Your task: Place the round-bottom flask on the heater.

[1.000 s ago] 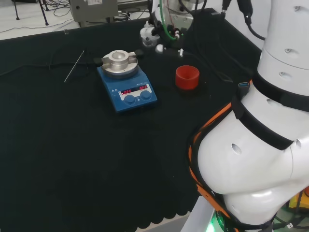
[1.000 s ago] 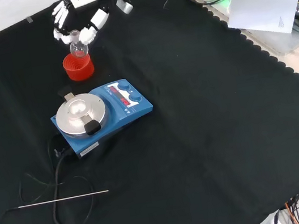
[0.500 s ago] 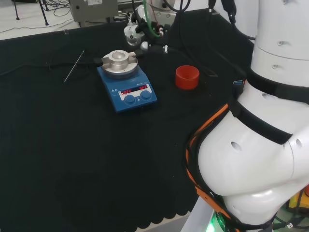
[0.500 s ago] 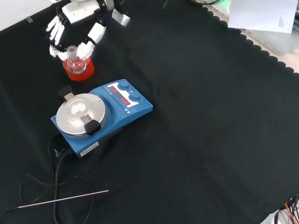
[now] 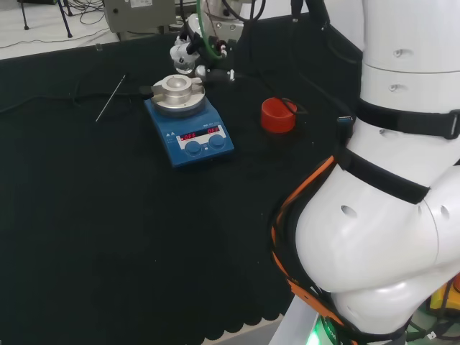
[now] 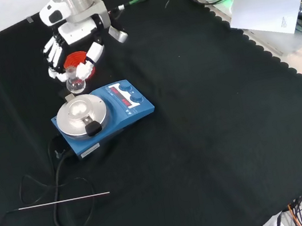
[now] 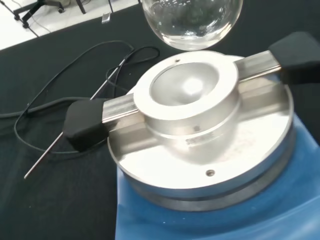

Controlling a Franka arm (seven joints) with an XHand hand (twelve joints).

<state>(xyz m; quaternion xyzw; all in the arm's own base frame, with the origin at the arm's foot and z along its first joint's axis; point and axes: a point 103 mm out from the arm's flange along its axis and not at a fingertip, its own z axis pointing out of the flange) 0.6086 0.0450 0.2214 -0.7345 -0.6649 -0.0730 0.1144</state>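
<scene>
While gripped by the curled robot hand (image 6: pixel 72 42), round-bottom flask (image 6: pixel 75 82) hanging upright just above heater (image 6: pixel 103 116), apart from its bowl.

Black cloth (image 6: pixel 209 115) with scalloped edge; pale floor (image 5: pixel 43 29) beyond.

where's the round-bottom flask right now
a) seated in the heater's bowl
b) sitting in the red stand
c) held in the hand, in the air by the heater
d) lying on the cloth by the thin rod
c: the hand holds the round-bottom flask by its neck, and the wrist view shows its bulb clear above the heater bowl, away from the red stand.
</scene>
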